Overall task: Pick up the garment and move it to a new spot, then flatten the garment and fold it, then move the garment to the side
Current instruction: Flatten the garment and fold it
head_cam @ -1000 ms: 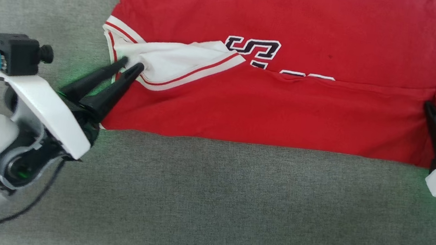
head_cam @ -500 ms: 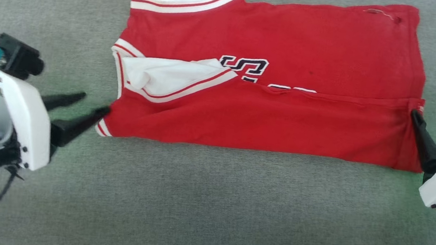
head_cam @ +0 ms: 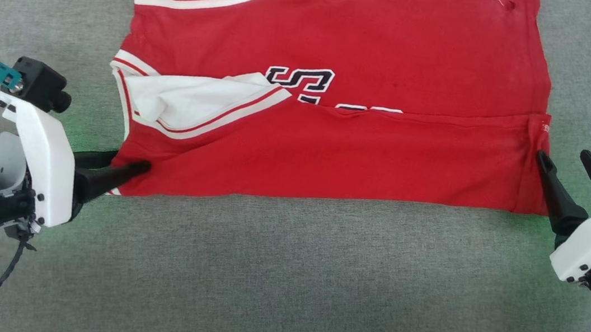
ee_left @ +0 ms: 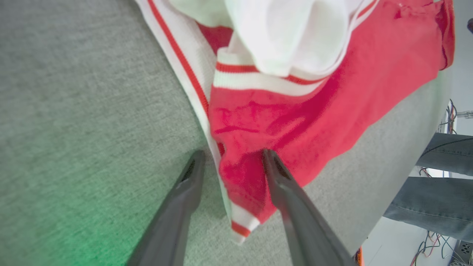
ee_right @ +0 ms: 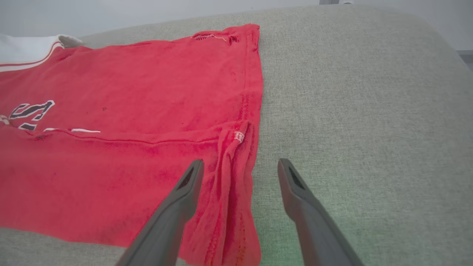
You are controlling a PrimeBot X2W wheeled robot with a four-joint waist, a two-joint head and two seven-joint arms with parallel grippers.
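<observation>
On the grey cushion (head_cam: 282,277), the garment (head_cam: 333,137) lay flat, its near edge folded up to the lettering. Both grippers were about to pinch the fold. The left gripper (head_cam: 130,161) stood spread astride the near-left corner, and the right gripper (head_cam: 562,155) stood wide at the right hem. That fold looked finished.

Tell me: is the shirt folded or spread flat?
Folded once: the shirt has its near side doubled over, half covering the lettering.
</observation>
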